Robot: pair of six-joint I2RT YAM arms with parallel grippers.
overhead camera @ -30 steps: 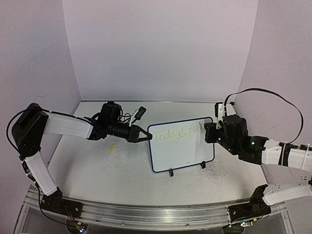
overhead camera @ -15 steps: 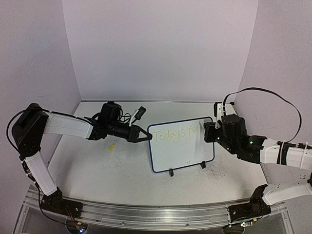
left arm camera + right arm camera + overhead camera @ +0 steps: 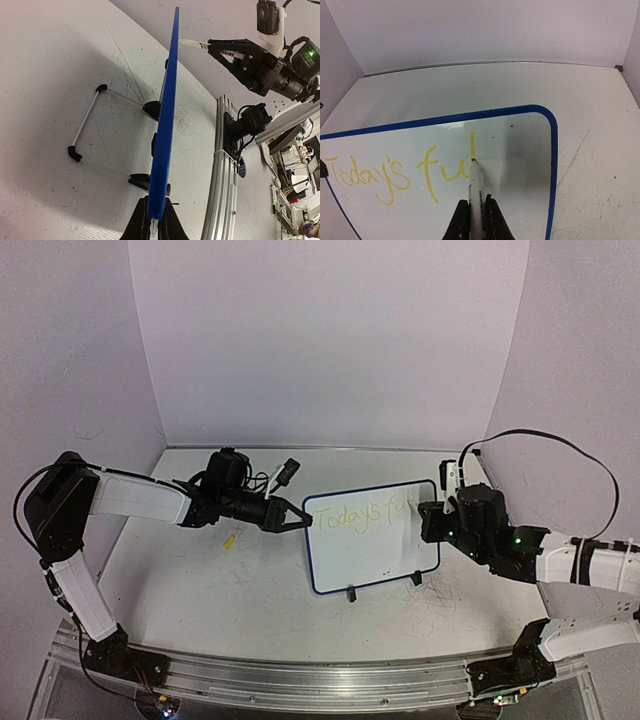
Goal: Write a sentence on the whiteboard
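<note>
Worktop (image 3: 200, 585): white, scuffed with grey scribbles around the whiteboard (image 3: 372, 545).
Whiteboard: blue-framed, stood on black feet (image 3: 351, 593).
Sentence (image 3: 395, 172): yellow "Today's fu" plus one stroke, near the whiteboard's top.
Left hand (image 3: 154, 220): pinched the whiteboard's left edge.
Right hand (image 3: 476, 215): clamped a marker (image 3: 475, 182), tip touching the whiteboard.
Room: pale walls (image 3: 330, 340) behind the whiteboard.

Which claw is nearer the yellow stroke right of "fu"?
Right. The right claw holds a marker tipped on the stroke; the left claw clamps the whiteboard at its left edge.
</note>
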